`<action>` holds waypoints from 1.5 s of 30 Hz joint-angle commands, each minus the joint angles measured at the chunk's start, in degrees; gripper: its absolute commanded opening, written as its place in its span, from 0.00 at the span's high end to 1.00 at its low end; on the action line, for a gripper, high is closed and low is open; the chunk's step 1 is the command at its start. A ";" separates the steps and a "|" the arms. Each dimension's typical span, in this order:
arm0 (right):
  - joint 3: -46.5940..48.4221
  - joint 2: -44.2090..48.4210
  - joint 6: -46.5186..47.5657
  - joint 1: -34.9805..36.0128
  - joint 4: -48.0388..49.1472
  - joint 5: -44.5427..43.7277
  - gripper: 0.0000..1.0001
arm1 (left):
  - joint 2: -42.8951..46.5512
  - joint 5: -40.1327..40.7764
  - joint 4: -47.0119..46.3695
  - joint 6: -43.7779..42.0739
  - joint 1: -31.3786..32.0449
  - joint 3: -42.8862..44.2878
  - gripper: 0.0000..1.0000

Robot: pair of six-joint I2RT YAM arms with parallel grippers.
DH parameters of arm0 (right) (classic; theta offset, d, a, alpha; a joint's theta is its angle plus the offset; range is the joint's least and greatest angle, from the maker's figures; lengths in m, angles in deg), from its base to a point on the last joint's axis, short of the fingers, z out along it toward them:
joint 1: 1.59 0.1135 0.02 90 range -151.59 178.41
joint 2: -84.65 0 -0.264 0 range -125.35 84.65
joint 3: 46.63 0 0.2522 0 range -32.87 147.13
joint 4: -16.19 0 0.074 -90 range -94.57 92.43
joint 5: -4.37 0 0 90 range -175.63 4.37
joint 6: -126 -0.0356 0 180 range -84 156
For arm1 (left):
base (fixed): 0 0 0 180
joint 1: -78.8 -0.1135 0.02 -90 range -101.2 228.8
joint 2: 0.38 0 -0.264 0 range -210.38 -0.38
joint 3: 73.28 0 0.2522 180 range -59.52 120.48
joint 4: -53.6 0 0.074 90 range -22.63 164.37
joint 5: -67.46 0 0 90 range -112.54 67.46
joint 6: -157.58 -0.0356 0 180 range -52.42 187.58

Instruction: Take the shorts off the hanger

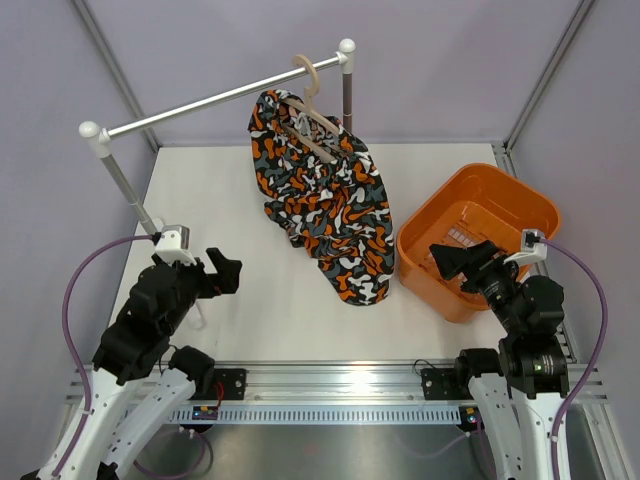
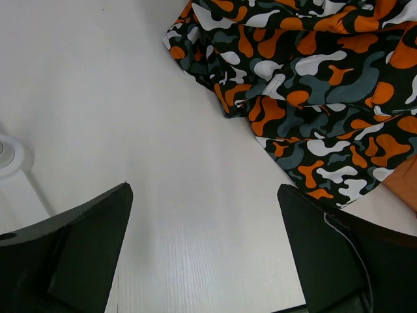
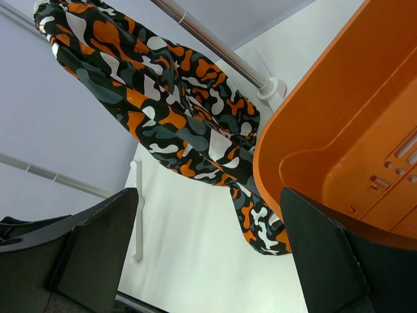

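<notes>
White table (image 1: 200,200) across the frame, the metal rail (image 1: 200,105) on posts spanning its far side. The shorts (image 1: 325,210) hang from the rail's right end, with their lower part trailing down onto the table just beside the orange basket (image 1: 530,200). Left gripper (image 1: 226,270) hovers over bare table left of the cloth, jaws spread, nothing between them. Right gripper (image 1: 450,260) sits at the basket's near-left rim, jaws spread too. The hanger (image 1: 318,120) is hooked on the rail, inside the waistband.
</notes>
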 commanded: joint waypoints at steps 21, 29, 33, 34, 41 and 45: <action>2.55 -2.56 -1.06 -0.26 2.92 0.68 0.01 | -5.61 -7.52 -8.60 0.99 -0.07 8.10 0.01; 2.99 -2.39 -0.62 -0.26 0.37 -0.20 0.00 | -27.14 -11.39 -16.85 6.69 0.19 26.75 0.12; 4.13 -2.74 -0.61 -0.18 -0.77 0.06 0.01 | -37.24 -10.09 -20.56 8.72 1.86 34.57 0.16; 4.31 -2.65 -0.61 -0.18 -0.95 0.06 0.01 | -39.27 -9.03 -20.73 8.73 2.56 36.50 0.16; 4.22 -1.95 0.35 -0.26 -3.14 -0.64 0.00 | -54.83 1.25 -22.15 8.99 8.37 50.03 0.19; 4.05 -2.04 0.79 -0.18 -3.76 -0.82 0.00 | -60.90 6.44 -21.70 9.78 9.95 56.72 0.22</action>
